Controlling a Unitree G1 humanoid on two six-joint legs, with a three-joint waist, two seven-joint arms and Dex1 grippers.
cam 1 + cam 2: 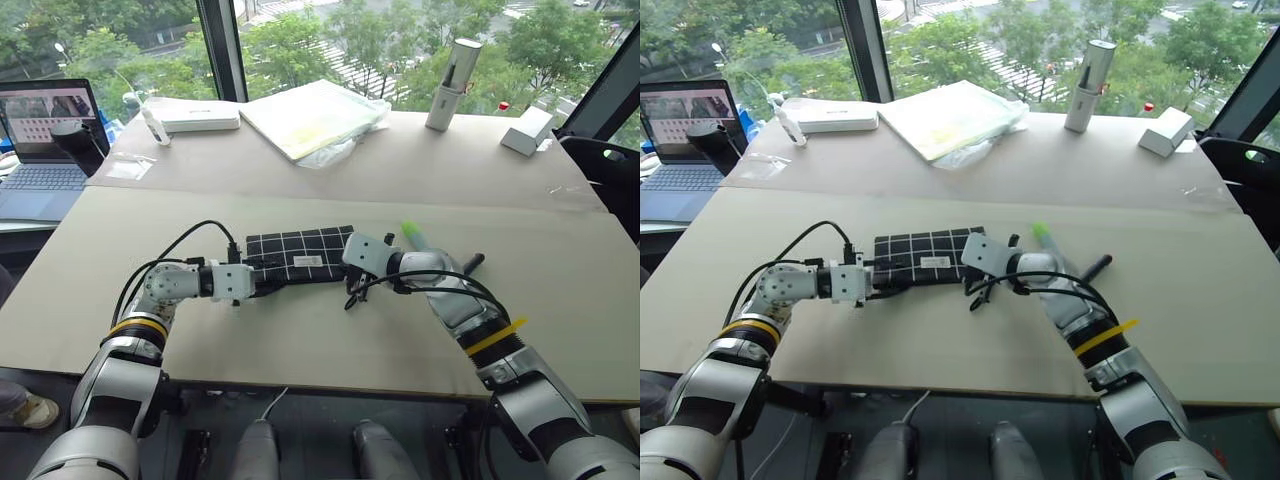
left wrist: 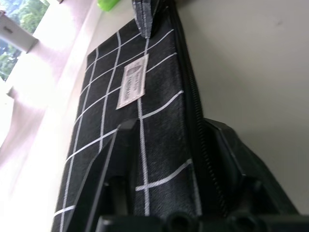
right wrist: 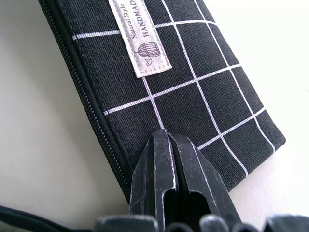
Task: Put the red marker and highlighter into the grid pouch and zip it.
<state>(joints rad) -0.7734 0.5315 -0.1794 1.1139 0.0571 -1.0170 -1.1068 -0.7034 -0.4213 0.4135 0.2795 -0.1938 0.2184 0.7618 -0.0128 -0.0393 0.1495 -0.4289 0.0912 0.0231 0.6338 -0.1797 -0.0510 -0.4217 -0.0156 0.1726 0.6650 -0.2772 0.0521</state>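
The grid pouch [image 1: 298,254], black with white lines and a small white label, lies flat on the table in front of me, its zipper edge facing me. My left gripper [image 1: 268,277] is closing on the pouch's left end, one finger [image 2: 116,159] on its face and the other past the zipper edge. My right gripper [image 3: 166,137] is shut, its tips touching the pouch's face near the right end. The highlighter [image 1: 413,235], with its green cap showing, lies just behind my right wrist. A black barrel, likely the red marker [image 1: 472,263], pokes out behind my right forearm; its cap is hidden.
At the back of the table stand a tall silver-white cylinder [image 1: 452,85], a small white box [image 1: 527,130], a plastic-wrapped pad [image 1: 312,118] and a flat white box [image 1: 195,115]. A laptop [image 1: 45,140] sits at the far left.
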